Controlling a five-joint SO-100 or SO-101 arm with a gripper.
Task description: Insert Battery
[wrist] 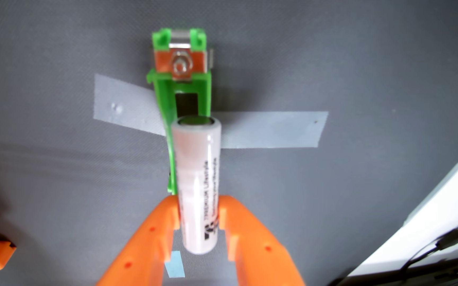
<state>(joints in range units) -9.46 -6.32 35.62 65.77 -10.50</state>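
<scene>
Overhead now: orange gripper (199, 211) pinching white battery (196, 176) above green holder (182, 79).
Fingers clamp the battery's lower half; its far end overlaps the holder's open slot. Holder taped to grey mat (57, 178) with pale tape (272, 129); metal contact (180, 67) at far end.

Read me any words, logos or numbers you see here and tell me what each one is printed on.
"PREMIUM Lifestyle": black print running lengthwise on the white cylindrical battery held between the orange gripper fingers; the first word is soft and uncertain.
A second, smaller line beside it: too blurred to read.
A small black logo mark near the battery's lower end: no legible letters.
Green battery holder: no text.
</scene>
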